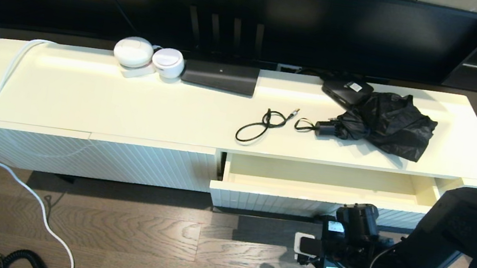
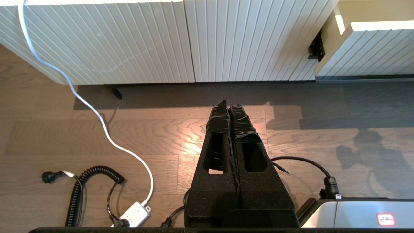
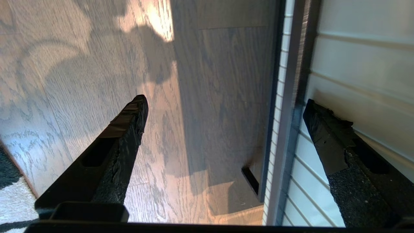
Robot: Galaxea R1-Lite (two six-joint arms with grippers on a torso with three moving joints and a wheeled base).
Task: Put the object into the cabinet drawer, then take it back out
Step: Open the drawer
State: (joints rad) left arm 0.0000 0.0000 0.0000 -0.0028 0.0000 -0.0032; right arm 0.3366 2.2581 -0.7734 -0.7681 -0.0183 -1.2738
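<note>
Wood-plank flooring [image 1: 134, 232] fills the near part of the head view, crossed by a white cable [image 1: 2, 165] at 8 o'clock. At 4 o'clock, low over the floor, the right claw [image 3: 223, 110] hovers in front of the cabinet drawer [image 1: 320, 191], its fingers spread wide and empty, one on each side of the dark trim along the drawer's bottom edge without clamping it. The left claw [image 2: 230, 108] sits parked over the floor, fingers pressed together.

Beyond, the wide, shallow cream-white drawer with its ribbed front stands pulled open, and its glossy interior shows nothing inside. Farther still, on the cream cabinet surface [image 1: 107, 95], a folded black fabric umbrella [image 1: 382, 122] lies at 2 o'clock, with a thin black looped cord [image 1: 263, 126] just beside it toward 12 o'clock.

By my reading the opening step is done; which object goes in I cannot tell, though the umbrella seems likeliest. Placing and retrieving look still ahead.
</note>
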